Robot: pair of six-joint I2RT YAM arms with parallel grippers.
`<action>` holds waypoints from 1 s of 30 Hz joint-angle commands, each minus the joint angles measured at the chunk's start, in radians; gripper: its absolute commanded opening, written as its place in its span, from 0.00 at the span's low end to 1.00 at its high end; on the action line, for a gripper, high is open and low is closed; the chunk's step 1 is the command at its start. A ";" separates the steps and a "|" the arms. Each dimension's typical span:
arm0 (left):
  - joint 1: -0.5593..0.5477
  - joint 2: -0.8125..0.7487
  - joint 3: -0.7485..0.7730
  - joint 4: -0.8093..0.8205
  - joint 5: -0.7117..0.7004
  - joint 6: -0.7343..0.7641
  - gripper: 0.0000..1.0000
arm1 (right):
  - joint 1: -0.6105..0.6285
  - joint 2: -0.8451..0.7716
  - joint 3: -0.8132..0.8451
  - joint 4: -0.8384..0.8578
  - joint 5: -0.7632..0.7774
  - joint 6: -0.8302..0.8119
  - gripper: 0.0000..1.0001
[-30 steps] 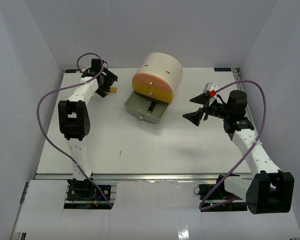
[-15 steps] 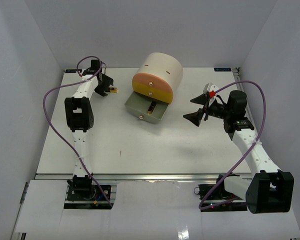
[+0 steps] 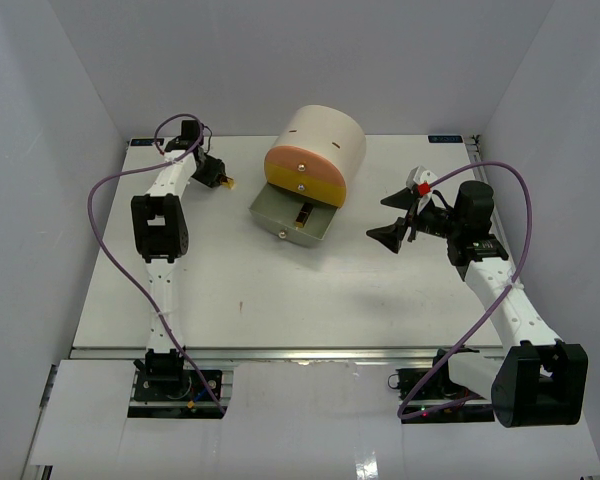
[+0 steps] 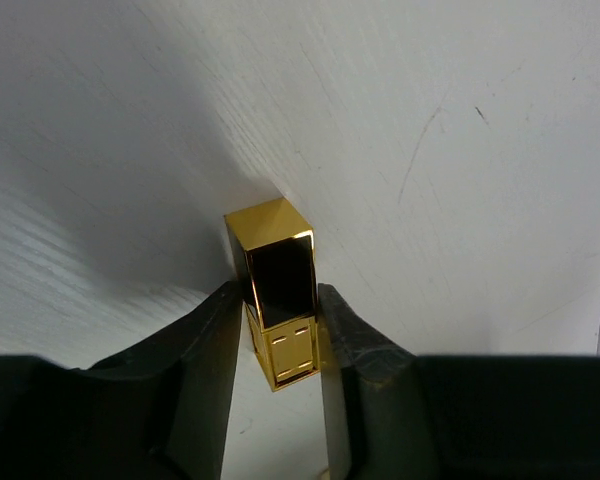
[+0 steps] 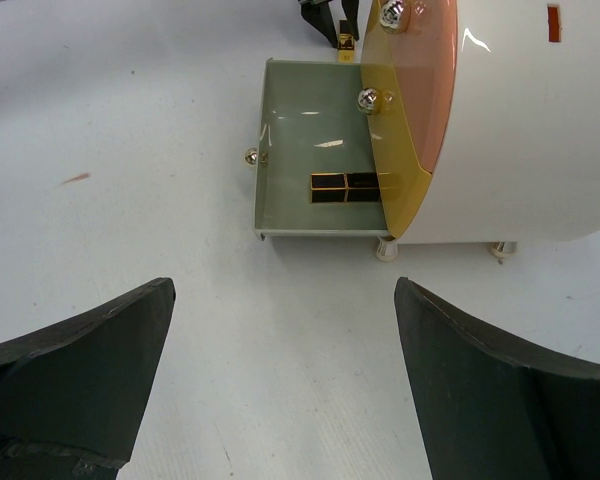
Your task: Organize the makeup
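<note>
A black-and-gold lipstick tube [image 4: 278, 285] lies on the white table at the far left, and its gold end [image 3: 229, 183] shows in the top view. My left gripper [image 4: 280, 305] [image 3: 216, 176] is shut on it, both fingers pressed against its sides. A second lipstick tube [image 5: 345, 187] [image 3: 303, 214] lies inside the open grey-green drawer [image 3: 280, 212]. My right gripper [image 3: 388, 217] [image 5: 283, 290] hangs open to the right of the drawer, facing it, with nothing between its fingers.
The cream cylindrical drawer unit [image 3: 320, 145] with an orange and yellow front stands at the back middle, its bottom drawer [image 5: 300, 150] pulled out toward the front left. A small red-and-white part [image 3: 421, 184] sits on the right arm. White walls enclose the table [image 3: 280, 300].
My left gripper's jaws have come together from wide open onto the lipstick tube, and the left arm has shifted slightly. The right arm has not moved.
</note>
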 commanded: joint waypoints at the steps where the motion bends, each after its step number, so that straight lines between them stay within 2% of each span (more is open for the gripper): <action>1: 0.002 -0.024 -0.033 -0.003 0.027 -0.004 0.39 | -0.004 -0.028 0.015 0.007 -0.010 -0.016 0.97; 5: 0.000 -0.102 -0.104 0.038 0.057 0.058 0.30 | -0.005 -0.031 0.014 0.007 -0.009 -0.016 0.97; 10: -0.004 -0.362 -0.420 0.253 0.040 0.158 0.12 | -0.008 -0.035 0.012 0.010 -0.010 -0.014 0.97; 12: -0.004 -0.470 -0.524 0.335 0.042 0.197 0.09 | -0.009 -0.032 0.010 0.014 -0.011 -0.011 0.97; 21: -0.028 -0.826 -0.832 0.476 0.080 0.310 0.07 | -0.011 -0.021 0.003 0.021 -0.003 -0.006 0.97; 26: -0.082 -0.887 -0.911 0.491 0.209 0.289 0.10 | -0.012 -0.013 0.001 0.020 0.010 -0.012 0.97; 30: -0.148 -0.903 -0.955 0.517 0.231 0.259 0.15 | -0.013 -0.012 -0.004 0.017 0.022 -0.020 0.97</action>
